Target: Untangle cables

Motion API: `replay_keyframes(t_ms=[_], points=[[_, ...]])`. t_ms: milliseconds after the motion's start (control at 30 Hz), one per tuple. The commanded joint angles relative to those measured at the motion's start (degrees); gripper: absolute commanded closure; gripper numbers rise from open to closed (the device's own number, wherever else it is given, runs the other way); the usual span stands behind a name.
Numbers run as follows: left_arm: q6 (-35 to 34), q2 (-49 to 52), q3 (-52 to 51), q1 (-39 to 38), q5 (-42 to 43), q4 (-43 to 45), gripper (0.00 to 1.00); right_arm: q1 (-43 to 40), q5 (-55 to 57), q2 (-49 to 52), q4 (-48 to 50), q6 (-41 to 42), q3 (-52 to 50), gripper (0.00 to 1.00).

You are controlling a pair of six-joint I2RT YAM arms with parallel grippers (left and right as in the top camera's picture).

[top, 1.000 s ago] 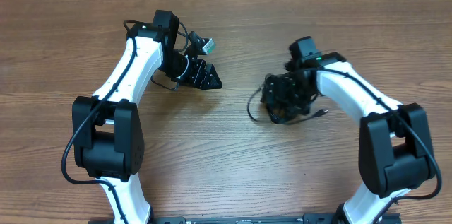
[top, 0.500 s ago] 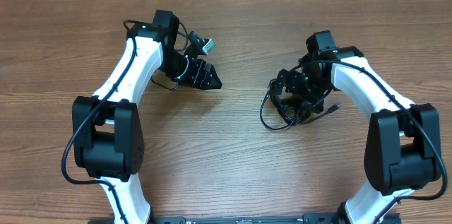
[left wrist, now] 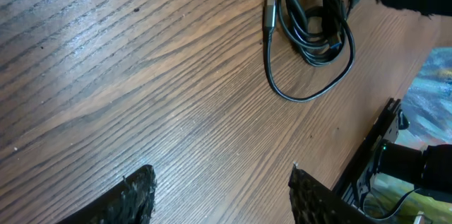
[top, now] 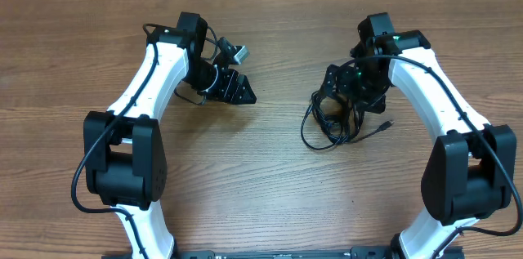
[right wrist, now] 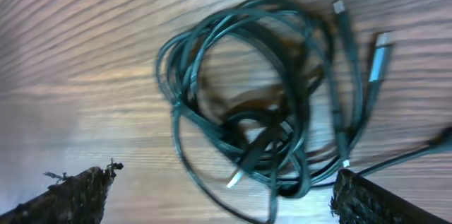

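Wood-grain counter (top: 270, 202) fills the whole overhead view, brown and bare-looking around the two white arms. From my seat I read the left fingers (top: 237, 87) as sitting up in the left half of the counter, pointing toward the middle. On the left wrist camera, the left fingers (left wrist: 222, 192) are spread wide with only wood between the tips, so they grip nothing.

The cables (top: 325, 128) lie right of centre as a loose bundle of thin black loops, flat on the counter, well apart from the left fingers. One longer loop bulges out toward the near left side of the bundle. A small plug end (top: 389, 122) pokes out on its right side, and the left wrist camera shows the cables (left wrist: 311, 30) far ahead with a silver-tipped plug (left wrist: 270, 13) beside them.

The right fingers (top: 343, 91) hang just over the far edge of the bundle. On the right wrist camera, which is blurred, the right fingers (right wrist: 226, 196) are parted wide. The cables (right wrist: 247, 97) lie ahead of the tips, not clamped.
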Motion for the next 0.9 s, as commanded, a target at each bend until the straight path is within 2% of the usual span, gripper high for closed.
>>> replay_keyframes(t_ms=[0, 367, 567, 800, 833, 867], points=[[-0.4, 0.2, 0.0, -0.2, -0.1, -0.2, 0.39, -0.2, 5.4, -0.6, 2.3, 1.7, -3.9, 0.00], [-0.4, 0.2, 0.0, -0.2, -0.1, 0.1, 0.39, -0.2, 1.5, -0.5, 12.2, 3.2, -13.4, 0.01], [-0.4, 0.2, 0.0, -0.2, -0.1, 0.3, 0.38, -0.2, 1.5, -0.5, 15.1, 3.4, -16.1, 0.16], [-0.4, 0.2, 0.0, -0.2, -0.1, 0.3, 0.39, -0.2, 1.5, -0.5, 17.8, 3.5, -19.4, 0.46], [-0.4, 0.2, 0.0, -0.2, -0.1, 0.3, 0.39, -0.2, 1.5, -0.5, 18.0, 3.5, -19.6, 0.48], [-0.4, 0.2, 0.0, -0.2, -0.1, 0.3, 0.39, -0.2, 1.5, -0.5, 18.9, 3.4, -20.3, 0.56]])
